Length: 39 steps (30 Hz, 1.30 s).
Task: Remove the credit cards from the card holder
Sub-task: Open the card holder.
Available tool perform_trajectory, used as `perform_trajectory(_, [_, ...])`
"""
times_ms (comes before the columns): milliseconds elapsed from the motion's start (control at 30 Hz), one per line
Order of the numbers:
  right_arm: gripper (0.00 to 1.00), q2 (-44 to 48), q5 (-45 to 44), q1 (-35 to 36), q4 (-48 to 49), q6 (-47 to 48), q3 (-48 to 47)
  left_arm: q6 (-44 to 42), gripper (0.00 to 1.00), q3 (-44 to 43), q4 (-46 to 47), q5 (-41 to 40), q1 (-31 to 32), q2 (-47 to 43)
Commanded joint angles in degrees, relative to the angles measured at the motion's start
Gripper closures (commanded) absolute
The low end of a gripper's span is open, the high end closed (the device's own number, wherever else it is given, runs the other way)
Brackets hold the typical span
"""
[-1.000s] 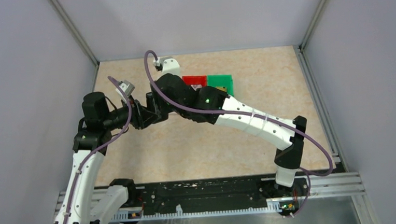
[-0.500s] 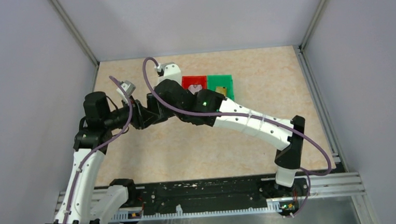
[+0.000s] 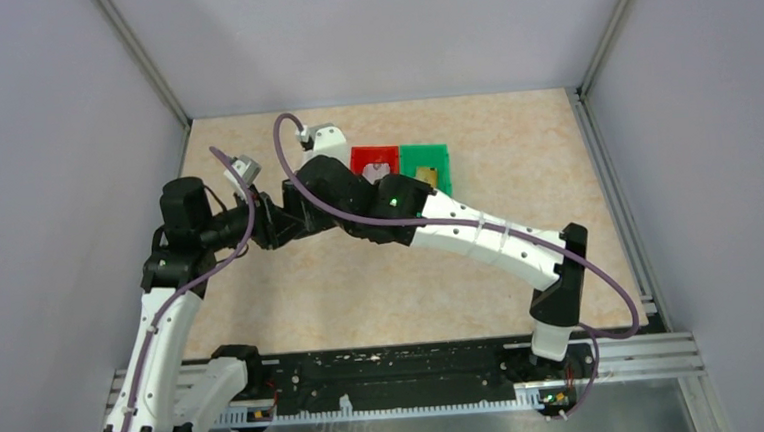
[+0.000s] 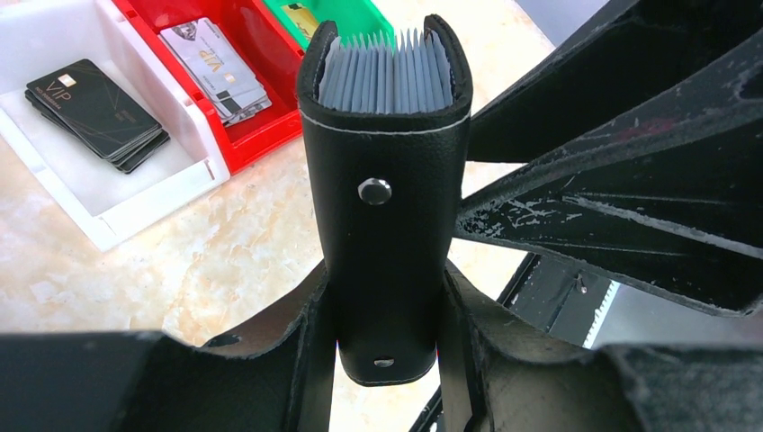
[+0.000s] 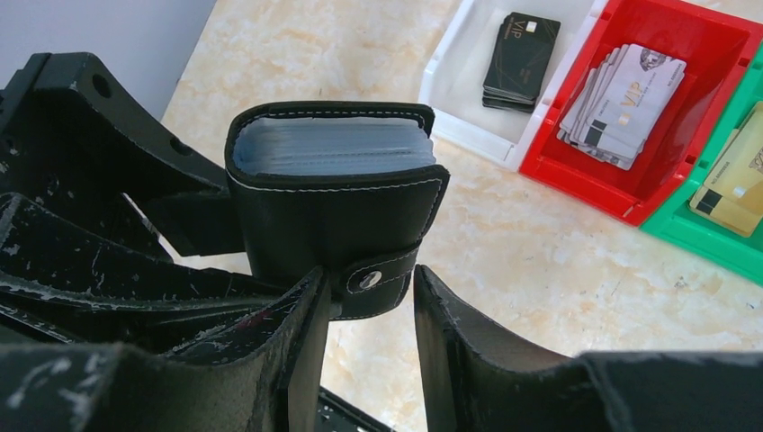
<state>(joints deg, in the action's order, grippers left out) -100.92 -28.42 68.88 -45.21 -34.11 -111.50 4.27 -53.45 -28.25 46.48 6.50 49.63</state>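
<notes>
The card holder (image 4: 387, 180), a black leather-like wallet, stands upright above the table with my left gripper (image 4: 385, 297) shut on its lower part. Grey plastic sleeves (image 4: 385, 72) show at its open top; whether any hold cards I cannot tell. My right gripper (image 5: 371, 283) has come in from the side, and its jaws are still open around the holder's strap tab (image 5: 382, 281). Credit cards lie in the bins: black ones (image 5: 520, 56), silvery ones (image 5: 621, 103) and gold ones (image 5: 733, 175). In the top view both grippers (image 3: 280, 214) meet at mid-left, and the arms hide the holder.
Three bins stand side by side behind the grippers: a white one (image 4: 135, 211), a red one (image 3: 374, 158) and a green one (image 3: 425, 158). Grey walls close in the table on three sides. The black rail (image 3: 407, 370) with the arm bases runs along the near edge.
The right wrist has shifted slightly left toward the left gripper. The left arm has stayed still.
</notes>
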Motion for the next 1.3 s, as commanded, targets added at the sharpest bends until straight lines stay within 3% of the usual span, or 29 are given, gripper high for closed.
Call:
perform_trajectory(0, [0.61,-1.03,-0.67,1.08,0.06,-0.04,-2.87,-0.24,1.00,-0.94,4.32,1.12,0.18,-1.74])
perform_trajectory(200, [0.68,-1.13,-4.77,1.06,-0.57,0.04,-2.60,-0.20,1.00,-1.04,4.08,1.54,0.18,-2.23])
perform_trajectory(633, [1.00,-5.93,-12.25,1.08,-3.40,1.29,-6.92,-0.14,1.00,-1.40,3.41,2.01,0.18,-3.21])
perform_trajectory(1000, [1.00,0.31,-18.26,1.11,-2.04,0.25,0.22,0.11,1.00,-1.30,3.29,1.45,0.18,-2.80])
perform_trajectory(1267, [1.00,6.81,-15.97,1.11,2.76,-0.15,7.93,0.22,1.00,-1.56,3.29,1.48,0.18,-2.76])
